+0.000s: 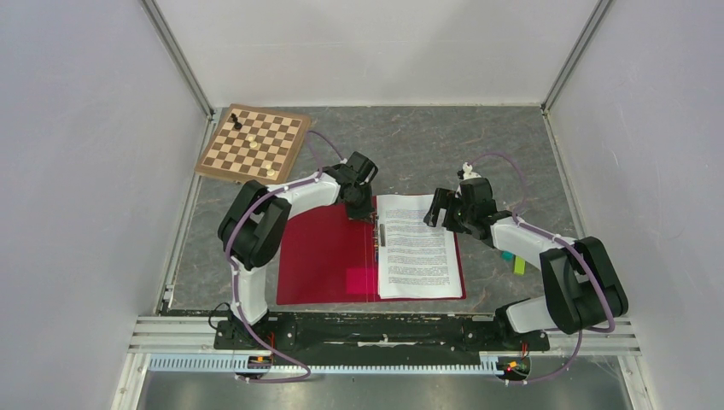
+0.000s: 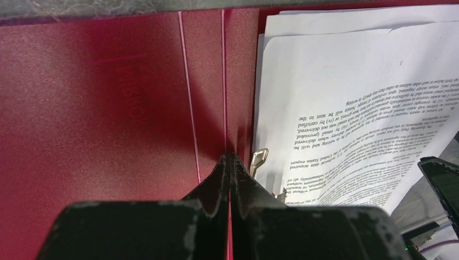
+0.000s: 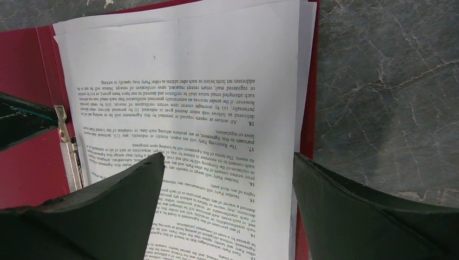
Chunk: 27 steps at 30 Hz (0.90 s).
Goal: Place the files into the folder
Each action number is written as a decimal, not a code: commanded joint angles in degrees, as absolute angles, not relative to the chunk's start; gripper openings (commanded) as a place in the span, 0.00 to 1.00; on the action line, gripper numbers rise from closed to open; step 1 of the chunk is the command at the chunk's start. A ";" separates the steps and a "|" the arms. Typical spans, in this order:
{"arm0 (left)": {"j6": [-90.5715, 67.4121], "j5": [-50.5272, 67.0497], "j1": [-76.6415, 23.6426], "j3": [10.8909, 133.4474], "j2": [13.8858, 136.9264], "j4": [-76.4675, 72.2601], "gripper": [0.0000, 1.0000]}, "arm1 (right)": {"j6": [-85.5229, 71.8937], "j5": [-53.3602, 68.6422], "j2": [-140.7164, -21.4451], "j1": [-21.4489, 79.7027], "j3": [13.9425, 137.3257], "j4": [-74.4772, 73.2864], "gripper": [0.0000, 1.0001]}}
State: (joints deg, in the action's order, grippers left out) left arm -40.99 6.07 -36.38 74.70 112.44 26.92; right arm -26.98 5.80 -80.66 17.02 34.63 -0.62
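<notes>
The red folder (image 1: 318, 256) lies open on the table. The files (image 1: 417, 248), a stack of white sheets with a printed page on top, lie on its right half beside the metal clip (image 1: 379, 235). My left gripper (image 1: 362, 208) is shut and holds nothing. In the left wrist view its tips (image 2: 231, 158) point at the folder (image 2: 108, 108) along the spine crease, just left of the clip (image 2: 258, 159) and the files (image 2: 352, 92). My right gripper (image 3: 227, 160) is open above the files (image 3: 189, 81), one finger over the printed page and one at its outer edge.
A brown-and-white chessboard (image 1: 253, 143) with a few pieces stands at the back left. Small green and teal slips (image 1: 516, 263) lie under the right arm. A pink patch (image 1: 361, 280) sits on the folder's left inner half. White walls enclose the grey table (image 1: 512, 154).
</notes>
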 commanded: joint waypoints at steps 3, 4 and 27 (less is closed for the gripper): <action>-39.46 5.89 -36.21 76.94 113.55 26.46 0.02 | -27.08 6.47 -80.55 16.86 34.76 1.43 0.89; -39.49 5.89 -36.21 77.01 113.64 26.46 0.02 | -26.99 6.25 -80.59 16.88 34.88 1.29 0.89; -38.08 2.21 -34.36 78.05 104.75 32.75 0.06 | -20.56 1.00 -73.73 17.07 41.23 -10.41 0.92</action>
State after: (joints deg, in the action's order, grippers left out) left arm -40.18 5.54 -35.44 77.36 111.57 29.89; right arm -23.24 2.87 -78.52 17.02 38.50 -7.51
